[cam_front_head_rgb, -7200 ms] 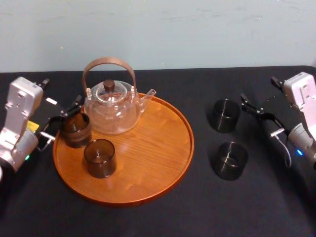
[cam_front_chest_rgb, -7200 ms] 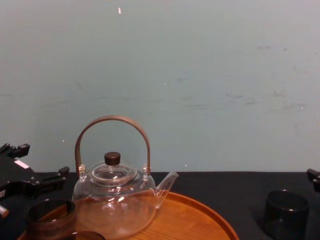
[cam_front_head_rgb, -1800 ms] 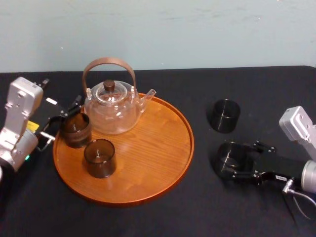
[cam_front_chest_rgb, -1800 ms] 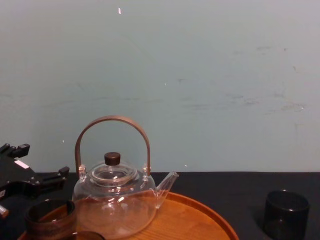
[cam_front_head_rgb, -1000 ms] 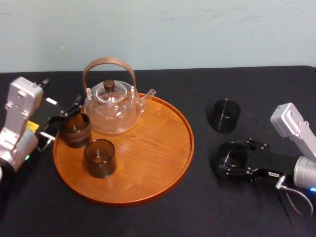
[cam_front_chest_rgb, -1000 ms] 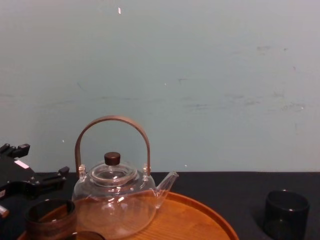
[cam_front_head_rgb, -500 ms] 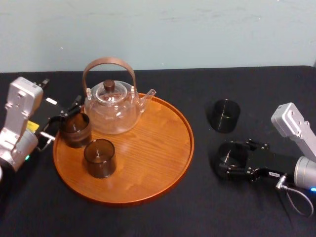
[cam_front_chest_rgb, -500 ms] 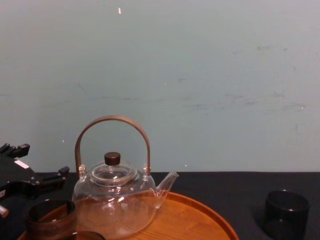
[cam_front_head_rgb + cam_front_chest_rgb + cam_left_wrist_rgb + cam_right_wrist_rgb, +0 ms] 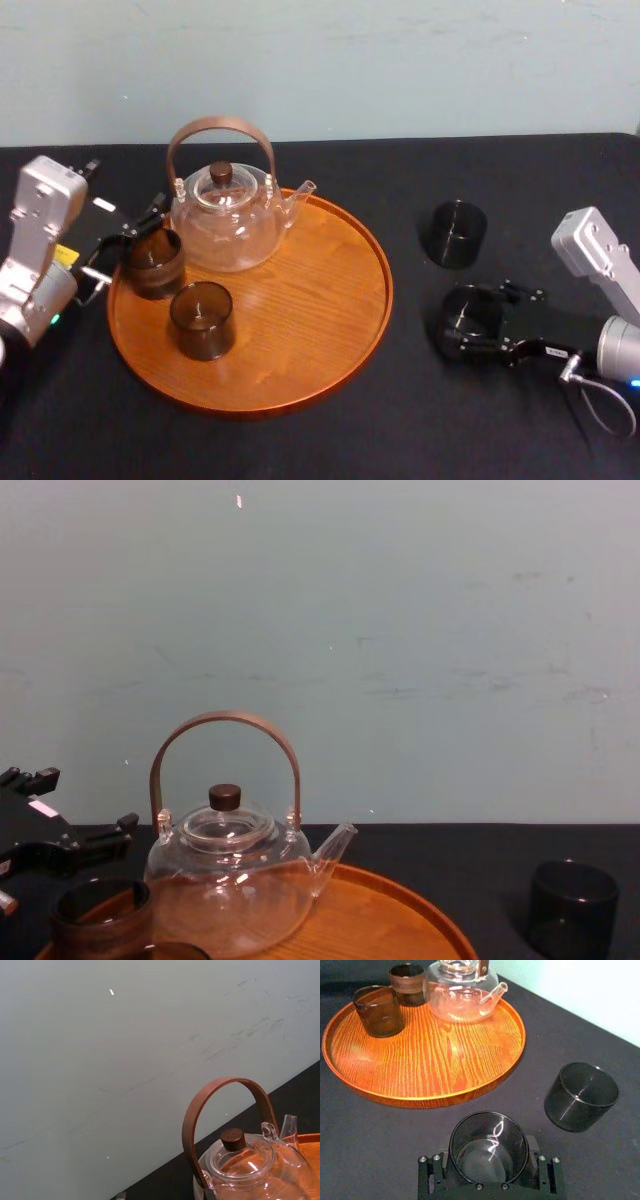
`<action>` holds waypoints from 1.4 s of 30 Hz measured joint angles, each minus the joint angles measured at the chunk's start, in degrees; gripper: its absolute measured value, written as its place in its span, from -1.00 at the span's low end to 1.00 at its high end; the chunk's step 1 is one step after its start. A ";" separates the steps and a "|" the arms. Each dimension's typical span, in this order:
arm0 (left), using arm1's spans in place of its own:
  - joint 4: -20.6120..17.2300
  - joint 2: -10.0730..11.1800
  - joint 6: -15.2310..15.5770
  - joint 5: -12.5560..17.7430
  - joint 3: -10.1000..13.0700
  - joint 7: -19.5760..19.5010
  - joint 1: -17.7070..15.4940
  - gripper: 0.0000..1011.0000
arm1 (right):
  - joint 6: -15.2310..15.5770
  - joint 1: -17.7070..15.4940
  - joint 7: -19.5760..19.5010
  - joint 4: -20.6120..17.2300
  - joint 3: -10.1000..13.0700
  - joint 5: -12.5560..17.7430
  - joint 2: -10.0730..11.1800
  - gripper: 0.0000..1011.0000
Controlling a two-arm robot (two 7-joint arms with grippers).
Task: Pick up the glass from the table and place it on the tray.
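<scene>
The glass (image 9: 470, 315) is seen on the table (image 9: 400, 430), right of the tray (image 9: 330, 300), and appears to be clasped at its sides by the right gripper (image 9: 457, 325), jaws closed against its wall. A slip can be expected if that smooth wall is lifted fast or pinched lightly. The second glass (image 9: 457, 233) just behind could be clipped by a rearward swing. The tray's rim could be struck if the glass is carried too low, and the teapot (image 9: 228, 222) could be knocked if it is set down too far back. The left gripper (image 9: 128, 240) is parked at the tray's left edge, jaws apart.
</scene>
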 joint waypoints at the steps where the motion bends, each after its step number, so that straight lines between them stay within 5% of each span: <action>1: 0.00 0.00 0.00 0.00 0.00 0.00 0.00 0.98 | -0.14 -0.04 0.01 -0.04 0.08 0.09 0.04 0.79; 15: 0.00 0.00 0.00 0.00 0.00 0.00 0.00 0.98 | -1.79 3.20 2.04 -0.97 -0.35 1.39 -0.04 0.79; 30: 0.00 0.00 0.00 0.00 0.00 0.00 0.00 0.98 | -2.81 12.46 4.82 1.55 -6.76 -0.28 -4.73 0.79; 42: 0.00 0.00 0.00 0.00 0.00 0.00 0.00 0.98 | -3.73 16.50 6.24 3.60 -11.58 -0.38 -9.24 0.79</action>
